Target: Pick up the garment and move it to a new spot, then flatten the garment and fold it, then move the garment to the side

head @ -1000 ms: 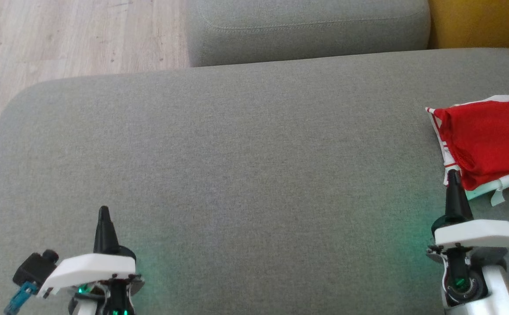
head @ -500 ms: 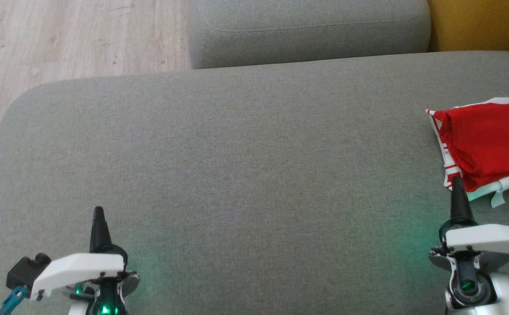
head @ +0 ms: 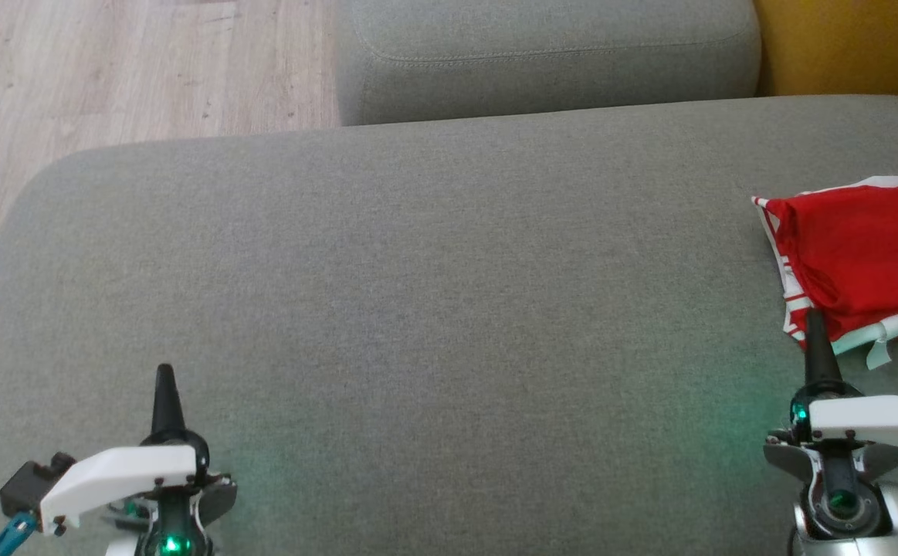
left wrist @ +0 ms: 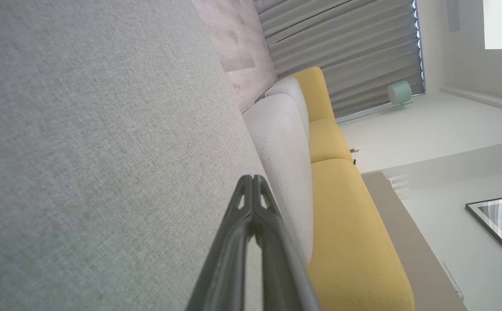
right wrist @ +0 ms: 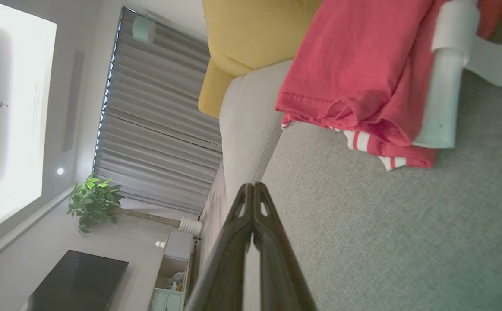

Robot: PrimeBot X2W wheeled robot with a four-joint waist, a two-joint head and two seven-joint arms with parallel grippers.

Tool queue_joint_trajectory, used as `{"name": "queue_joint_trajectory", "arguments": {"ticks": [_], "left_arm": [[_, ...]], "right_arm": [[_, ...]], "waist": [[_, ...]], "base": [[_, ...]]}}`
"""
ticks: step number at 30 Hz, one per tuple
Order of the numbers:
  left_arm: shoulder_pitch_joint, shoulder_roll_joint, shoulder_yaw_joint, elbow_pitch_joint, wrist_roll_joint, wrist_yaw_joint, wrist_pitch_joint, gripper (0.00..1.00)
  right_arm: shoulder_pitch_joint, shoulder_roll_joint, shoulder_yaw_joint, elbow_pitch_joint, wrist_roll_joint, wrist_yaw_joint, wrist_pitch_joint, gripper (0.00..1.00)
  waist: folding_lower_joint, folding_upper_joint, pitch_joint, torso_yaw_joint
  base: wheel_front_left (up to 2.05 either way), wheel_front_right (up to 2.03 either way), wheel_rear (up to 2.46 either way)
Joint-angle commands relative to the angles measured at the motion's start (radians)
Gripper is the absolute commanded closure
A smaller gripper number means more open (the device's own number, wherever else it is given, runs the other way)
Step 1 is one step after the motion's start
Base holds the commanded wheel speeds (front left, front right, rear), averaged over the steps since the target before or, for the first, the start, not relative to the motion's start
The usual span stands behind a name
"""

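The garment [head: 865, 247] is red with white striped trim, folded into a thick bundle at the right edge of the grey cushion [head: 433, 309]. In the right wrist view the garment [right wrist: 358, 82] lies ahead and to the right, apart from my fingers. My right gripper [head: 814, 320] is shut and empty, its tip just in front of the bundle's near-left corner. My left gripper [head: 164, 374] is shut and empty at the lower left, far from the garment. Both wrist views show the fingers pressed together: left gripper [left wrist: 253, 179], right gripper [right wrist: 253, 186].
A second grey cushion [head: 549, 54] sits behind the big one, with a yellow cushion [head: 850, 42] at the back right. Wooden floor [head: 124, 69] lies past the cushion's rounded left corner. Wide bare fabric stretches between my two grippers.
Both grippers have barely moved, the right one still by the garment's corner. The camera has tilted slightly. The garment stays put.
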Motion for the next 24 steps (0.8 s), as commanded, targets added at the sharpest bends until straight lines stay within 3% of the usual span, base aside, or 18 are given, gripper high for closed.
{"name": "queue_joint_trajectory", "arguments": {"ticks": [1,24], "left_arm": [[-0.021,0.004,0.038,-0.038,-0.026,-0.008,0.009,1.00],[-0.015,0.005,0.087,-0.061,-0.223,-0.025,0.074,1.00]], "right_arm": [[-0.019,-0.004,0.012,-0.043,0.039,0.005,0.011,1.00],[-0.007,-0.005,-0.006,-0.071,0.301,0.007,0.074,1.00]], "waist": [[0.0000,0.0000,-0.001,0.000],[0.0000,0.0000,-0.013,0.006]], "base": [[0.00,0.00,0.00],[0.00,0.00,0.00]]}}
